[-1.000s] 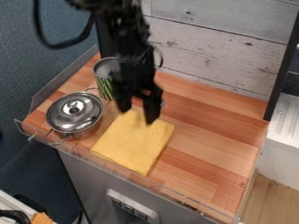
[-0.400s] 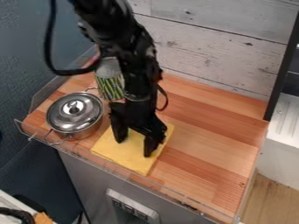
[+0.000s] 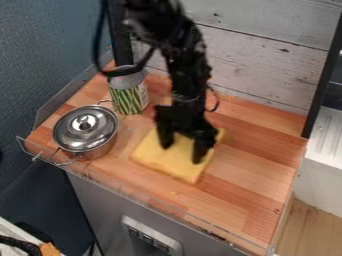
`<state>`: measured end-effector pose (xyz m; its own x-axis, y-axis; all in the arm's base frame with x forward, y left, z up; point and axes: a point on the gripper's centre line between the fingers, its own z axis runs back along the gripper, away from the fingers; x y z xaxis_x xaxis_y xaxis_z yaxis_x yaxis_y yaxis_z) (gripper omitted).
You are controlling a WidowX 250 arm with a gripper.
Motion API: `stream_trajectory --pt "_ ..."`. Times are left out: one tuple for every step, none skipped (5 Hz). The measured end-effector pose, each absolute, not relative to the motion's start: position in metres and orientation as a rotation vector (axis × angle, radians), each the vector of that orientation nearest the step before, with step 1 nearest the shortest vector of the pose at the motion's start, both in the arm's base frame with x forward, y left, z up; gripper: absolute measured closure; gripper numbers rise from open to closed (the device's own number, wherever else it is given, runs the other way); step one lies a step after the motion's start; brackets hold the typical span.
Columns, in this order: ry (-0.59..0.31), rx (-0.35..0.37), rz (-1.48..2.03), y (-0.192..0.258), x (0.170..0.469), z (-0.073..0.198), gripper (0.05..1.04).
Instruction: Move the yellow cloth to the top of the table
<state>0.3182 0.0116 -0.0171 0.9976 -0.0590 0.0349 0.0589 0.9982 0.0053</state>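
Yellow and squared-off, a cloth (image 3: 167, 162) lies on a striped wooden tabletop (image 3: 257, 172), roughly midway between the back wall (image 3: 260, 65) and the clear front rail (image 3: 117, 189), under a black two-finger gripper (image 3: 182, 151). The robot arm comes down from the top edge of the view, a black cable (image 3: 99, 47) looped beside it. The pincer is spread, its two fingers (image 3: 200, 152) well apart and pointing down over the cloth; whether a fold of fabric sits between them cannot be told. One cloth corner points toward the front rail, while another shows past the far side of the gripper.

To the left of the cloth sits a stainless-steel pot (image 3: 97, 149) — lid (image 3: 73, 131) on, knob up, one loop handle toward the rail and the other toward the can. That can (image 3: 127, 100) (its label printed with green stripes) stands upright just behind the pot, close to the dark blue wall (image 3: 40, 75). A grey front panel (image 3: 100, 207) drops below the tabletop — a white unit (image 3: 324, 135) stands beyond the right side.
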Motion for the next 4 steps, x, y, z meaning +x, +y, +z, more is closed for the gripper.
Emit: stream_trajectory --pt "-0.067 -0.043 -0.066 -0.004 0.346 -0.013 0.082" --pt "-0.096 -0.049 -0.067 -0.005 0.365 -0.010 0.083" --pt "-0.100 -0.050 -0.062 -0.005 0.375 -0.008 0.083" --pt "-0.102 -0.040 -0.065 -0.005 0.378 -0.005 0.083"
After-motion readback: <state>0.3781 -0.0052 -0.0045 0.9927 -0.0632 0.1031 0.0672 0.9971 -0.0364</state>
